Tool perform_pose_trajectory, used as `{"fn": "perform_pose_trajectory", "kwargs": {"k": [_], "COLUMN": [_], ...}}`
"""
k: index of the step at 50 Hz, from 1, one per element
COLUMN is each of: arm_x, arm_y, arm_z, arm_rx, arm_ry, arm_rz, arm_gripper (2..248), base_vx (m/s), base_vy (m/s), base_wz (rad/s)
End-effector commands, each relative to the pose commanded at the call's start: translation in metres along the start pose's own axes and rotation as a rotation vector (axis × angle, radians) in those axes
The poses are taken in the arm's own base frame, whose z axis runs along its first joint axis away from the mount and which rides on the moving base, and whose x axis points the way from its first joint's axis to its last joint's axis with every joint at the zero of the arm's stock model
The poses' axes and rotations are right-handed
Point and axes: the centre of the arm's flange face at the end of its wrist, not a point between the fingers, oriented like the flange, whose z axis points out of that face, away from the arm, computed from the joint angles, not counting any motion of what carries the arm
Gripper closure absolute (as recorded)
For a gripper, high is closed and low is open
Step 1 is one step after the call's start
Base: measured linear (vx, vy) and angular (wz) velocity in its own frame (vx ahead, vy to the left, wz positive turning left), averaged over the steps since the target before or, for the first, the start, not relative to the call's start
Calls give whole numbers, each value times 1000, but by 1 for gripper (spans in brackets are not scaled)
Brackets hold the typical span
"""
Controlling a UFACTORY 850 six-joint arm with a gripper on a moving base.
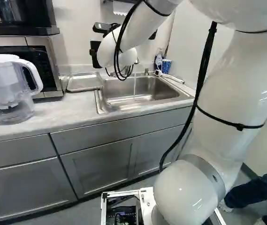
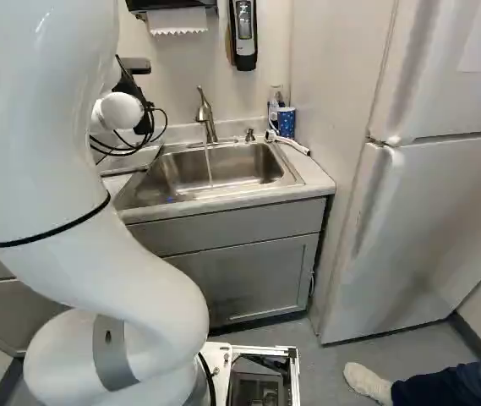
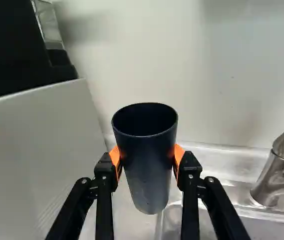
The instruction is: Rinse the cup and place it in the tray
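The arm reaches over the counter's back at the left of the sink, and the black gripper [image 1: 95, 52] is partly visible there. In the wrist view, a dark blue cup [image 3: 146, 170] stands mouth up between both orange pads, and the gripper [image 3: 145, 156] is shut on it. The shiny metal tray [image 1: 84, 82] lies on the counter between microwave and sink. Water [image 2: 210, 165] streams from the faucet [image 2: 206, 114] into the sink [image 1: 138, 90]. The arm hides the tray in the right base view.
A microwave [image 1: 46, 61] borders the tray, with a clear pitcher [image 1: 9, 86] nearer. Behind the sink's far corner stand a blue patterned cup [image 2: 286, 123] and a bottle [image 2: 275, 106]. The refrigerator [image 2: 418, 228] is to the right. A person's leg [image 2: 443, 387] shows near the base.
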Motion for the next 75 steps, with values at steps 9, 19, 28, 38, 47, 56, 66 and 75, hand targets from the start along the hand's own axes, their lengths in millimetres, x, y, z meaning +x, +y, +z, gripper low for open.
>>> {"fn": "perform_pose_trajectory", "kwargs": {"k": [9,19,28,38,47,56,66,75], "arm_x": [-9,-19,-26,-35,-45,-55,-66,-75], "arm_y": [-8,-20,-29,-39,-45,-49,-49,-47], "arm_z": [8,17,23,28,33,38,40,38], "arm_rx": [17,42,62,84,94,101,102,101], "arm_ry": [-12,-12,-5,3,-10,-27,-42,-52], "arm_rz": [0,-1,-1,-1,-1,-1,0,2], "arm_gripper": [129,129,129,129,129,129,129,129], "base_vx": [0,0,0,0,0,0,0,0], "base_vy": [0,0,0,0,0,0,0,0], "base_wz": [0,0,0,0,0,0,0,0]}}
